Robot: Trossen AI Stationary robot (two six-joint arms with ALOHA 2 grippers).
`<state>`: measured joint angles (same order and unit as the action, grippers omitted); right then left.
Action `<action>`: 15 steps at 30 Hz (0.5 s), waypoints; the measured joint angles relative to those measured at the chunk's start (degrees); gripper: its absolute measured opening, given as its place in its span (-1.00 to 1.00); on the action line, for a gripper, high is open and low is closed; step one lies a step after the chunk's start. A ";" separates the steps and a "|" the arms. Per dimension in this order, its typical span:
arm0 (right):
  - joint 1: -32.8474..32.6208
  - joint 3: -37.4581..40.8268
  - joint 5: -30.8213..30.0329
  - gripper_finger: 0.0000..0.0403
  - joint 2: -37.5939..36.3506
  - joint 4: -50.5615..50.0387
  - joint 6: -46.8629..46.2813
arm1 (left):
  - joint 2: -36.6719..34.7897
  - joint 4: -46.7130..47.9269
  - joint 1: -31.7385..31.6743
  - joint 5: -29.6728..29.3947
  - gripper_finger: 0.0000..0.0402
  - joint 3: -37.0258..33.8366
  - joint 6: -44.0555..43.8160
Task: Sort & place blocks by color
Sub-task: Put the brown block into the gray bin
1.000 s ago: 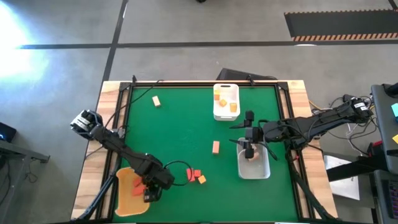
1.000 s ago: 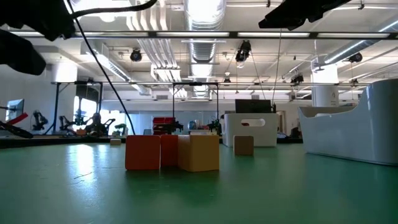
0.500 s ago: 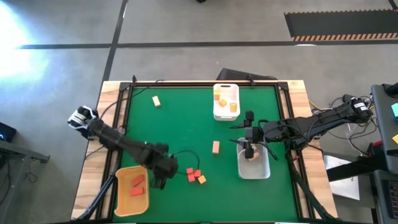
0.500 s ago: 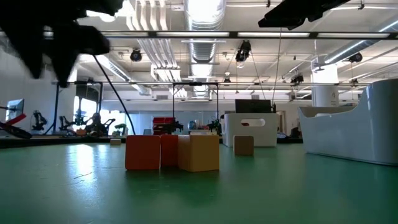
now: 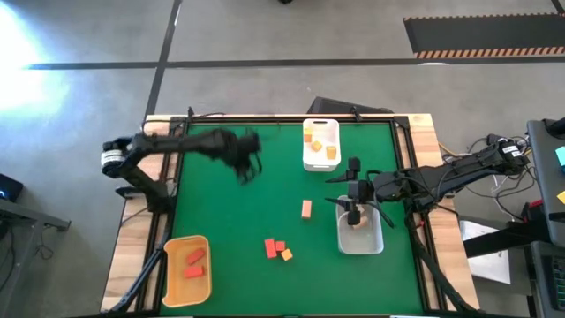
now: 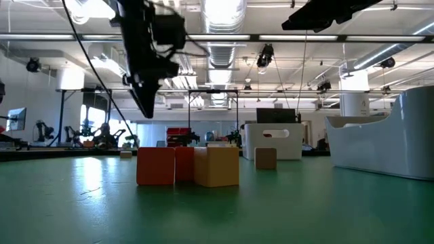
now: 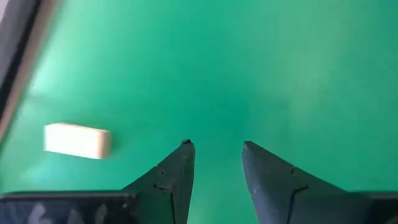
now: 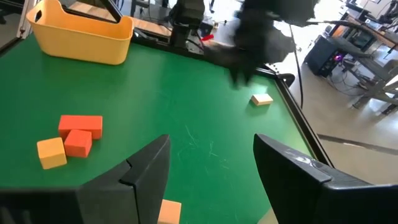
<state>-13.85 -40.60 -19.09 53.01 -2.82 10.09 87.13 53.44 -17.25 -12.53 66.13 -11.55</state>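
Observation:
My left gripper (image 5: 248, 168) hangs open above the far-left part of the green table, holding nothing; in its wrist view the fingers (image 7: 214, 146) point down at bare cloth beside a pale tan block (image 7: 78, 140). Two red blocks and an orange one (image 5: 286, 255) lie together near the near edge. An orange-tan block (image 5: 305, 208) lies mid-table. The yellow tray (image 5: 187, 269) holds red blocks and the white tray (image 5: 320, 144) holds orange-yellow ones. My right gripper (image 5: 353, 212) waits open over the clear tray (image 5: 360, 237).
The three trays stand at the near-left corner, the far middle and the right middle. Cables run along the table's left and right edges. Between the block cluster (image 6: 186, 166) and the left gripper (image 6: 146, 108) the green cloth is bare.
My left arm has swung from low over the yellow tray at the near-left corner up and toward the far edge, and now hangs over the far-left part of the table near the tan block. The blocks and trays have stayed put.

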 joint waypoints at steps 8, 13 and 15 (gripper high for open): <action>0.00 0.00 0.00 0.09 0.00 -0.74 -0.04 | 3.10 -6.39 -26.51 0.90 -0.45 0.00 -6.10; 0.00 0.00 0.01 0.09 -0.04 -3.29 -1.12 | 4.79 -6.48 -32.38 2.90 -0.43 -0.02 -7.61; 0.00 0.00 0.00 0.09 -0.04 -3.74 -1.14 | 5.16 -6.84 -33.13 2.92 -0.39 -0.02 -7.67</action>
<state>-13.85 -40.60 -19.09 52.97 -6.57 8.95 92.29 46.60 -50.38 -9.61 66.11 -19.22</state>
